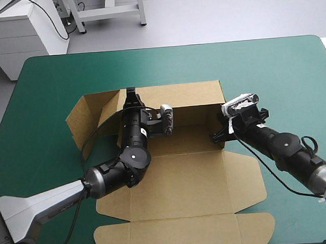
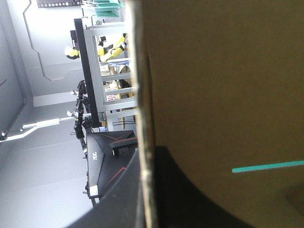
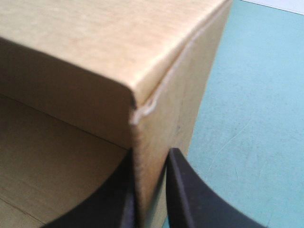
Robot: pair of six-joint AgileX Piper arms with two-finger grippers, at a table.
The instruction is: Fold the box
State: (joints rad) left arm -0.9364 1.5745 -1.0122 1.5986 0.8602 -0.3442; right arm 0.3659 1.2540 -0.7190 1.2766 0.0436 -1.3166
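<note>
The brown box (image 1: 183, 181) lies in the middle of the teal-green cover, its base flat and its far wall (image 1: 178, 96) raised. A side flap (image 1: 82, 118) stands slanted at the far left. My left gripper (image 1: 131, 96) is shut on the left end of the far wall. In the left wrist view the board's edge (image 2: 142, 95) runs between the gripper's (image 2: 147, 199) black fingers. My right gripper (image 1: 221, 133) is closing on the right side wall at the far right corner. In the right wrist view the wall (image 3: 161, 118) is between the gripper's open fingers.
The lid panel (image 1: 183, 232) with its rounded flaps lies flat near the table's front edge. Bare teal-green cover (image 1: 281, 70) stretches to the right of and beyond the box. A white cabinet (image 1: 19, 31) stands past the table's far left corner.
</note>
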